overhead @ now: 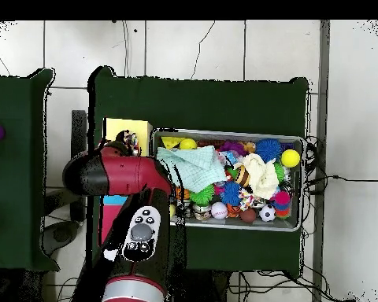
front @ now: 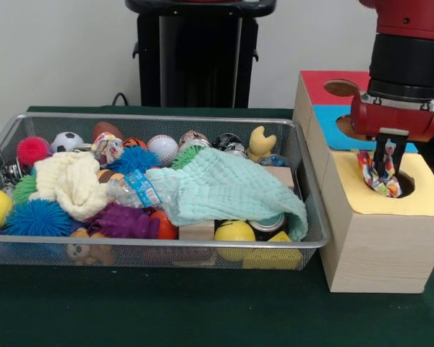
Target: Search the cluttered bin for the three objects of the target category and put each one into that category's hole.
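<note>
The red and black arm (front: 405, 43) drops in from twelve o'clock at the right of the front view, wrist vertical, red wrist block just above the black fingers. The gripper (front: 382, 172) points straight down toward six o'clock, its fingers pressed together on something held between them, tips low and partly out of sight. From overhead, the arm (overhead: 121, 174) rises from six o'clock, then bends and stretches sideways, elbow at nine o'clock, with the gripper end (overhead: 129, 143) at the yellow box.
</note>
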`<act>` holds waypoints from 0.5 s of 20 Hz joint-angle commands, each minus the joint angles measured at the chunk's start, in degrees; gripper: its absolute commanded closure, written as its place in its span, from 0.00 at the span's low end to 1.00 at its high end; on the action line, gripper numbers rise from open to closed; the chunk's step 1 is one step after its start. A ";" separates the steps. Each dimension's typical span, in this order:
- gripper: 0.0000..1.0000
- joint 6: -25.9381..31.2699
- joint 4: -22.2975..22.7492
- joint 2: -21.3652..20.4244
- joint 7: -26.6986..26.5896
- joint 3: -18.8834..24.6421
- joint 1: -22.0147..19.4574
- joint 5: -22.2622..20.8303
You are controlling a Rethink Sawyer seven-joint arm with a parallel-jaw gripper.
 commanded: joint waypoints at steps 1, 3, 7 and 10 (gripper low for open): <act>1.00 3.51 6.25 6.56 11.12 5.20 1.14 1.73; 1.00 2.53 6.28 7.07 11.19 5.34 1.21 2.00; 1.00 1.73 6.09 7.68 11.04 5.48 1.30 2.58; 1.00 1.94 5.63 7.86 11.06 5.26 1.69 3.19</act>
